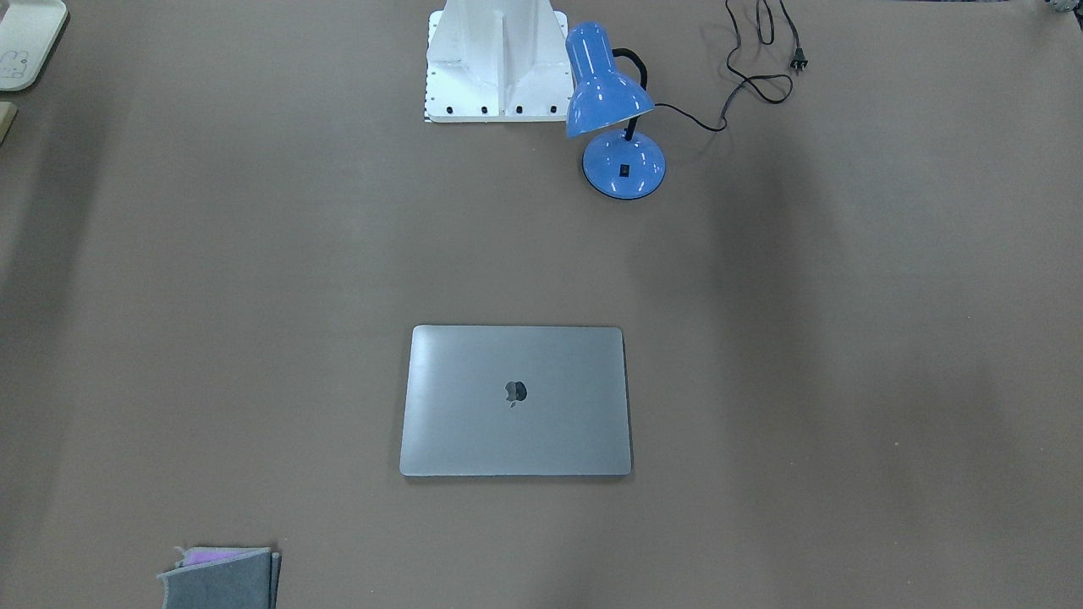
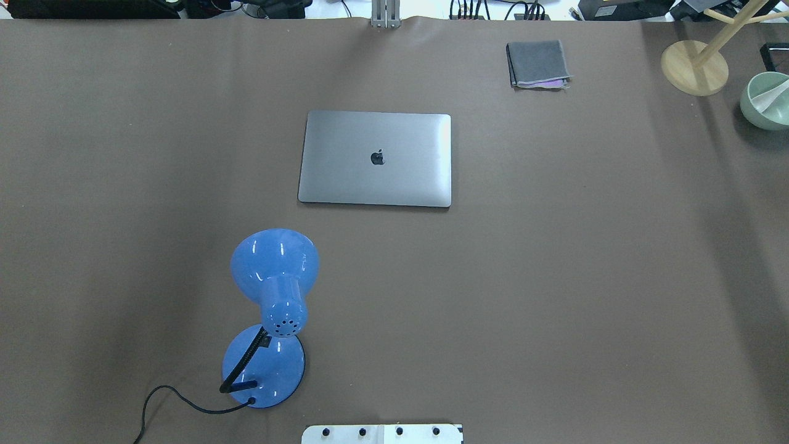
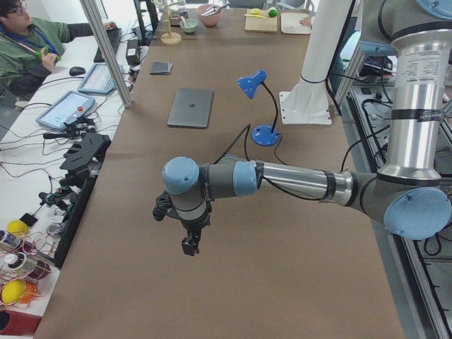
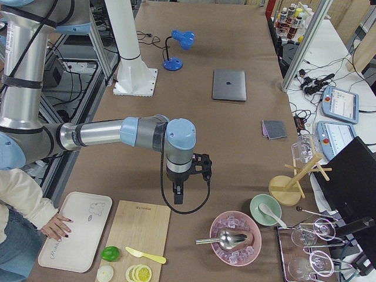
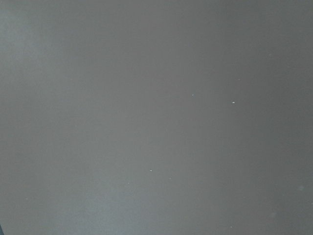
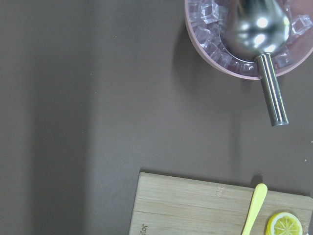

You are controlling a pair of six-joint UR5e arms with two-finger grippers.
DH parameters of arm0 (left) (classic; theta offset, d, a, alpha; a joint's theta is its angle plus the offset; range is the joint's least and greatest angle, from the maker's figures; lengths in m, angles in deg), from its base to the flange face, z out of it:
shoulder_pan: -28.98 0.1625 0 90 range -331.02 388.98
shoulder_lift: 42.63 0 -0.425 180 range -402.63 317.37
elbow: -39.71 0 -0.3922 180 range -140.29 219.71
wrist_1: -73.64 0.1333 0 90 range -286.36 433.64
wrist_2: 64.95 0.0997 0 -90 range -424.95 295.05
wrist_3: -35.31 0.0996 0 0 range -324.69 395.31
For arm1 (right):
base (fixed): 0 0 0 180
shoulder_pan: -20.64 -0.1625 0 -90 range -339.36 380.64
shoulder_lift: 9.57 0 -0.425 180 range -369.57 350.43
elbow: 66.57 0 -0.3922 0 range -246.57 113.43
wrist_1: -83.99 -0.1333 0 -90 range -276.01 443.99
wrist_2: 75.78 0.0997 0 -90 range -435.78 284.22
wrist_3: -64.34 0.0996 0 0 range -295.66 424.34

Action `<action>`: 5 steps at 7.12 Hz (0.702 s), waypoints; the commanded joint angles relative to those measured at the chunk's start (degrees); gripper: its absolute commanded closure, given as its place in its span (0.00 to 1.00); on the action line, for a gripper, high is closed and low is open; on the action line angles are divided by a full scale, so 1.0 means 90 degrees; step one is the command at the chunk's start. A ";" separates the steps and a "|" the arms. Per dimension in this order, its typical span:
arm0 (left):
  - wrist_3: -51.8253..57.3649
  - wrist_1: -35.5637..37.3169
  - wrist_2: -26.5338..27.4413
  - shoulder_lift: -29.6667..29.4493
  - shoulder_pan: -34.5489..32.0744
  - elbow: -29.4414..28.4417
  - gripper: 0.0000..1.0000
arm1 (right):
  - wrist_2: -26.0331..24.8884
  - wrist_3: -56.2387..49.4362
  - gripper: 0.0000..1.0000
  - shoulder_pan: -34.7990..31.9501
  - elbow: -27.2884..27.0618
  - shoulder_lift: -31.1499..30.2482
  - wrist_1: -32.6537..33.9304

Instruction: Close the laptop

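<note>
The space-grey laptop [image 2: 375, 158] lies flat on the brown table with its lid down and the dark apple logo facing up. It also shows in the front-facing view [image 1: 516, 400], the left view [image 3: 190, 107] and the right view [image 4: 229, 84]. My left gripper [image 3: 189, 246] hangs over bare table far from the laptop, seen only in the left view. My right gripper [image 4: 178, 197] hangs near the cutting board, seen only in the right view. I cannot tell whether either gripper is open or shut. Neither wrist view shows fingers.
A blue desk lamp [image 2: 271, 308] with a black cord stands near the robot base [image 2: 382, 433]. A grey felt pouch [image 2: 537, 64] lies beyond the laptop. A pink bowl of ice with a metal scoop [image 6: 254, 34], a wooden board [image 6: 215, 205], a green bowl [image 2: 764, 100] and a wooden stand [image 2: 693, 66] are at the right end.
</note>
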 commanded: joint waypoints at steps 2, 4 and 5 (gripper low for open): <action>0.0032 -0.0029 -0.0013 0.0011 -0.0010 0.0102 0.01 | 0.0019 -0.0010 0.00 -0.0001 0.0002 0.0001 0.0007; 0.0041 -0.0039 -0.0013 0.0011 -0.0001 0.0131 0.01 | 0.0019 -0.0050 0.00 0.0009 0.0012 -0.0009 0.0007; 0.0032 -0.0039 -0.0013 0.0011 -0.0010 0.0131 0.01 | 0.0019 -0.0050 0.00 0.0009 0.0021 -0.0009 0.0007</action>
